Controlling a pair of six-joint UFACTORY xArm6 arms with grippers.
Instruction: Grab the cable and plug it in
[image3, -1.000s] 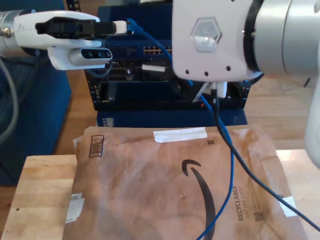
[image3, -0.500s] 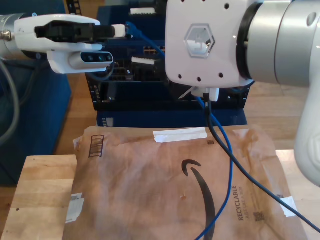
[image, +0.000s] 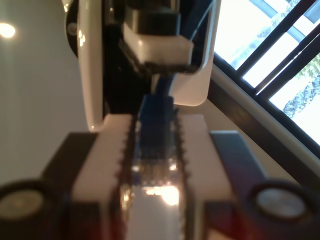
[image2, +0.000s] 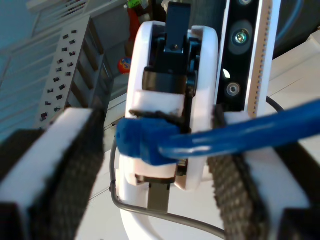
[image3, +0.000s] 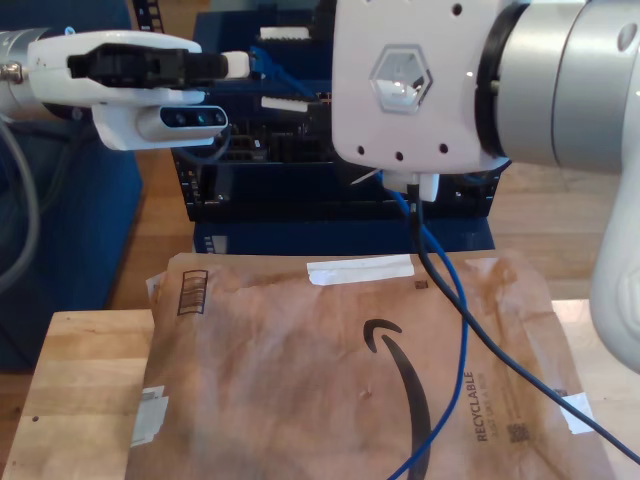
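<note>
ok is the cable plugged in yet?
Out. The cable is clamped in my first gripper, its plug end in open air, in no port.

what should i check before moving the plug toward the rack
1. Grip on the plug: ok. My first gripper is shut on the blue boot of the plug.
2. Second hold on the cable: not ok. My second gripper is open, and the cable only runs between its pads.
3. Plug orientation: cannot tell, because the clip side is blurred.
4. Target port: cannot tell. In the exterior view an arm covers much of the rack.
5. Cable slack: ok. It hangs loose over the paper mailer.
</note>
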